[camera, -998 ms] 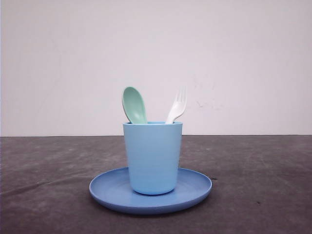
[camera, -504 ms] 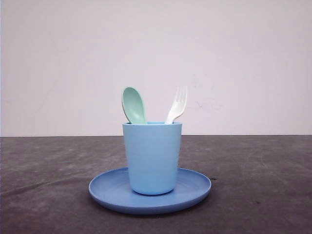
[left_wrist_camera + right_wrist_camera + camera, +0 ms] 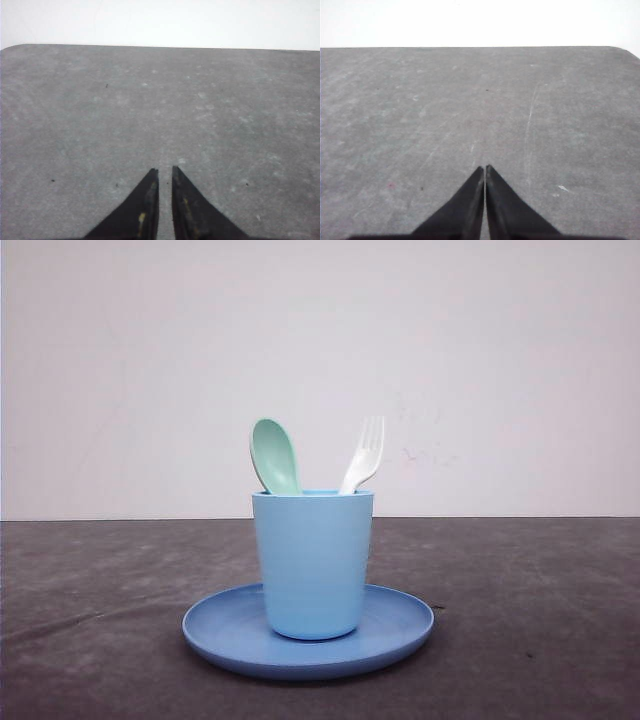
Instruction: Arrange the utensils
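A pale mint-green spoon [image 3: 275, 455] and a white fork [image 3: 364, 456] stand upright in a light blue cup [image 3: 312, 565], bowl and tines sticking out above the rim. The spoon leans left and the fork leans right. Their handles are hidden inside the cup. The cup stands in the middle of a blue round plate [image 3: 405, 625]. In the left wrist view my left gripper [image 3: 165, 170] hovers over bare table, its black fingers a thin slit apart with nothing between them. In the right wrist view my right gripper [image 3: 485, 167] is shut over bare table, holding nothing.
The dark grey table [image 3: 540, 620] spreads to both sides of the plate. A plain white wall [image 3: 500, 360] rises behind the table's far edge. Rounded table corners [image 3: 15, 47] show in the wrist views.
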